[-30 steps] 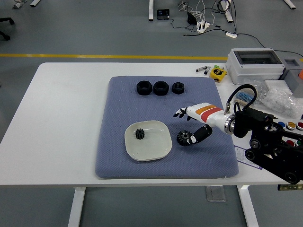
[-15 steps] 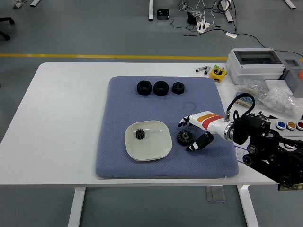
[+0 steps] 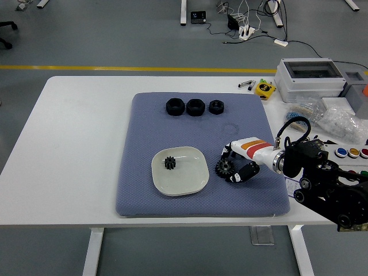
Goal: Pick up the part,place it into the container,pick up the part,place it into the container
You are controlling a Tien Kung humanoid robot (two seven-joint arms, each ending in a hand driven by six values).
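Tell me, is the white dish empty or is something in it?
Not empty. One small black gear lies inside the white dish, left of its middle. A second gear sits outside on the blue mat, at the right hand.

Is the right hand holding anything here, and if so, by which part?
The right hand closes on the black gear lying on the blue mat, fingers at its toothed rim. A firm grip cannot be told.

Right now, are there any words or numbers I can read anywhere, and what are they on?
None can be read.
The white label at the blue mat's right edge: print too small and blurred.
The small black device on the floor: a lit screen, nothing readable.
The yellow tape measure: markings too small.
The gear at the right hand and the plate: no text.
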